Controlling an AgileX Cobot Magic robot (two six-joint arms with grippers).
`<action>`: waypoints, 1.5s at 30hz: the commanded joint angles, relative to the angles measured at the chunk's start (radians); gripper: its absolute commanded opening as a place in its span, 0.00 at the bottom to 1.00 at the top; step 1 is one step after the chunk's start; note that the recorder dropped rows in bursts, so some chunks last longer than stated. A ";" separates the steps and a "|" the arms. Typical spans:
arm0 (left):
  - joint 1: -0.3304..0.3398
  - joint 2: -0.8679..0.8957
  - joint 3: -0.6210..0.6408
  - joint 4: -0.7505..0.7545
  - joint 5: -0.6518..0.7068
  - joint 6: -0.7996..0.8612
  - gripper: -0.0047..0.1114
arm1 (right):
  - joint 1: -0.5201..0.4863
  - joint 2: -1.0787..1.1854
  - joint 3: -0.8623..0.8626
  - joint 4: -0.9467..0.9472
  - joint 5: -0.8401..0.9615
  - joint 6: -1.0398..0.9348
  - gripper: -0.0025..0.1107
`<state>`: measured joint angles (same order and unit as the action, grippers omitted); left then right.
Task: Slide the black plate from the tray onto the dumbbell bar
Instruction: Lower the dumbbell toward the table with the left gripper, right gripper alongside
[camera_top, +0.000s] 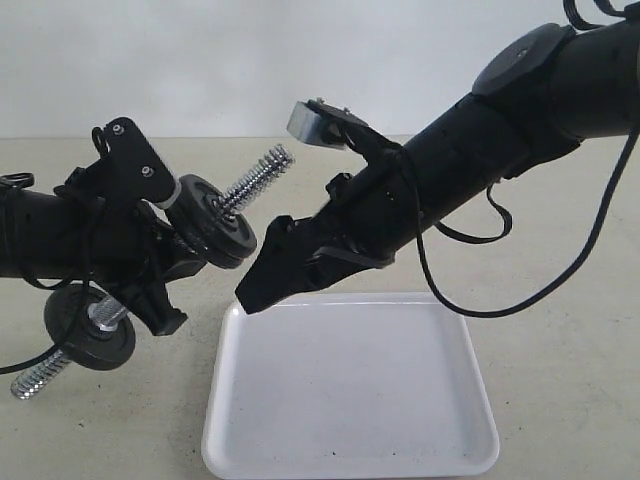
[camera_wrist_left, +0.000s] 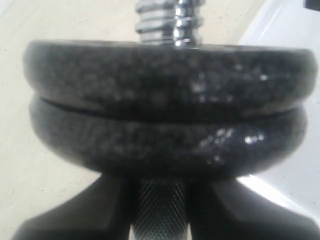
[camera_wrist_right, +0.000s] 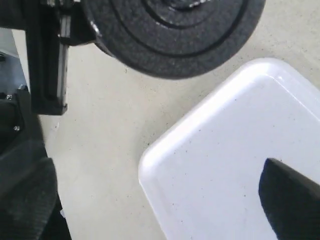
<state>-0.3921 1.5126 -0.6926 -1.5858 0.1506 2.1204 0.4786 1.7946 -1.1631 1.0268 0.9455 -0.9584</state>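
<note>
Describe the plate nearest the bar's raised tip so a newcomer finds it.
Find the slanted threaded bar left of the white tray. Its raised end carries an inner plate and an outer plate, both black; yours is the outer, beside the bare threads.

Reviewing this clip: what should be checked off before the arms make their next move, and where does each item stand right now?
1. Black plate on the dumbbell bar: ok, it sits against a second disc.
2. Tray holds no plate: ok.
3. Left gripper clamped on the bar's knurled handle: ok.
4. Right gripper open and holding nothing: ok.
5. Right gripper apart from the discs: ok; the right wrist view shows a gap.
6. Bar tilted with the plate end up, so the plate is unlikely to slip off: ok.
</note>
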 joint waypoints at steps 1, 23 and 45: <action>-0.001 -0.058 -0.048 -0.052 0.029 -0.011 0.08 | -0.001 -0.009 -0.001 -0.005 0.050 0.036 0.94; -0.001 0.143 -0.245 -0.159 0.078 -0.105 0.08 | 0.010 -0.048 -0.001 0.214 0.276 -0.176 0.94; -0.001 0.392 -0.268 -0.159 0.042 -0.273 0.08 | 0.010 -0.047 -0.001 0.260 0.276 -0.222 0.94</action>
<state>-0.3921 1.9203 -0.9267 -1.7121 0.1135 1.8938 0.4870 1.7584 -1.1631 1.2612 1.2127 -1.1571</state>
